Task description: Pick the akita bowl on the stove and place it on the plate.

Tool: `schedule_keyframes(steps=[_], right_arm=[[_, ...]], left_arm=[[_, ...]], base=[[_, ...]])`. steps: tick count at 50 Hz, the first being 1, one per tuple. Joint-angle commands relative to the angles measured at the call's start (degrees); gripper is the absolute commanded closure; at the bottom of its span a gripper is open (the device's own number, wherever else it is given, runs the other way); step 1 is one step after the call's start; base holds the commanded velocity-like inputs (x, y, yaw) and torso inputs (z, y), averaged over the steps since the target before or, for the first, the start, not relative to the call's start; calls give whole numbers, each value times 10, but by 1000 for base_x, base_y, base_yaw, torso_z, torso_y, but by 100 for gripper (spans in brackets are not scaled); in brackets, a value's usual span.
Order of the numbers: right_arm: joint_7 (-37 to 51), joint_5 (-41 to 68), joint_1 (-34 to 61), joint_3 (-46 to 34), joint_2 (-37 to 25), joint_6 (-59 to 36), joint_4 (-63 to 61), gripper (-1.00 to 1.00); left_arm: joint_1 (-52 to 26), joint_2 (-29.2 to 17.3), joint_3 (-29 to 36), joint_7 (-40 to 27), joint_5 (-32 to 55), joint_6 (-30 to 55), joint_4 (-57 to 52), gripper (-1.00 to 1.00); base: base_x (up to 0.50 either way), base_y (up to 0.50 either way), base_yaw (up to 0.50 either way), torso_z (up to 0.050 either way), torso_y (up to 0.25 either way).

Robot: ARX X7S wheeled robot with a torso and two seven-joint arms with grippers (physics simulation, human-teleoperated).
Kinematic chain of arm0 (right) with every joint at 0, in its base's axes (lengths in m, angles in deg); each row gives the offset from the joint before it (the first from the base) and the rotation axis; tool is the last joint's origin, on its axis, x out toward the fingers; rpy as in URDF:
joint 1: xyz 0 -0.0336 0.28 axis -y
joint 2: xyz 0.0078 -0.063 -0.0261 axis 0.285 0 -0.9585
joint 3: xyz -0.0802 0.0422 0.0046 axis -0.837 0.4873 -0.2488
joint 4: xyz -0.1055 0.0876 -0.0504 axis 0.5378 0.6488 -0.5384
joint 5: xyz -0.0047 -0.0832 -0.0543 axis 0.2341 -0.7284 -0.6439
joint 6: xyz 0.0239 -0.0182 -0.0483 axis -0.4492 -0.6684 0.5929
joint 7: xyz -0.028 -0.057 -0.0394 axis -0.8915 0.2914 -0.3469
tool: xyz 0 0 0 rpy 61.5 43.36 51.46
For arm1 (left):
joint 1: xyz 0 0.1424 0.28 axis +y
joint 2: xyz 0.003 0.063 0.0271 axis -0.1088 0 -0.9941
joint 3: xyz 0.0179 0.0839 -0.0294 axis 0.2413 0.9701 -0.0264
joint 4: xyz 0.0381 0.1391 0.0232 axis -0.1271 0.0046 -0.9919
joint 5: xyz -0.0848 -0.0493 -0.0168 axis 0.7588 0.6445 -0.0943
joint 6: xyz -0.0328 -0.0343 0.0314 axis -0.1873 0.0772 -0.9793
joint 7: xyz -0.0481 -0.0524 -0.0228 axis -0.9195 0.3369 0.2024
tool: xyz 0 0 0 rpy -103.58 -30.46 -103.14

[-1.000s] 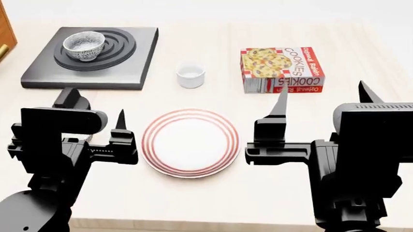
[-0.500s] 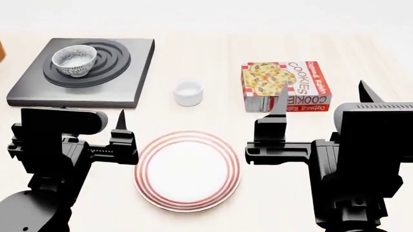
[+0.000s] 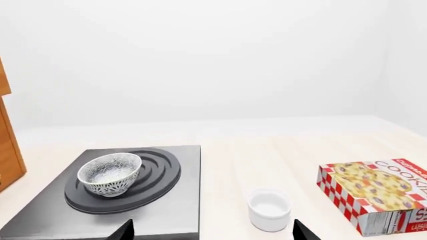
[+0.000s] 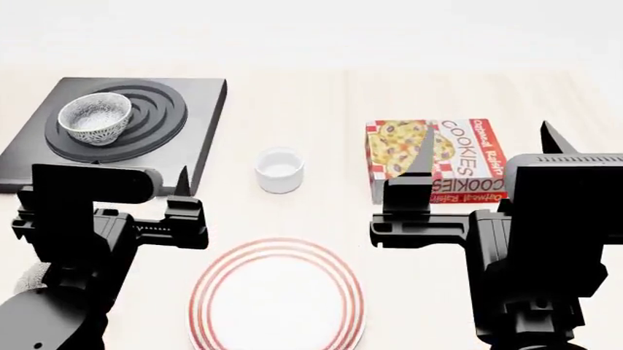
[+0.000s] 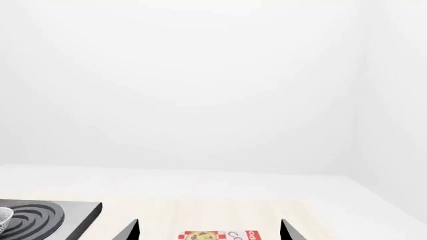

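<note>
The speckled akita bowl [image 4: 95, 117] stands upright on the burner rings of the dark-grey stove [image 4: 200, 131] at the far left of the table. The left wrist view shows the bowl [image 3: 109, 173] on the stove [image 3: 170, 212] too. The red-ringed white plate [image 4: 277, 300] lies bare at the near middle, between my arms. My left gripper [image 4: 136, 186] hangs open near the stove's front edge, well short of the bowl; its tips show wide apart around the left gripper [image 3: 213, 232]. My right gripper [image 4: 489, 146] is open and holds nothing, over the cookie box.
A small plain white cup [image 4: 279, 169] stands between the stove and a red cookie box [image 4: 438, 157]. A wooden cabinet side [image 3: 8, 150] rises left of the stove. A white wall closes the back of the table.
The head view has shifted: stove, cup, box and plate all sit lower in the picture, nearer to me. Both grippers keep their places and stay open. The bowl remains on the stove.
</note>
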Motion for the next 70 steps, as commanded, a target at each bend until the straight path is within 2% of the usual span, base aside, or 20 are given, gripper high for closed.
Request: schedule_keyframes(steps=[1,70], right_arm=[[2,2,-1,-2,-2,5,4,-100],[23,20,2,-7,-12,-6,3,-100]], left_arm=[[-1,-3,1,-2,4,0,1,-100],[-13,-16,21,-11,17,0,1,-100]], base=[[254,0,0,0,0],[249,0,0,0,1]])
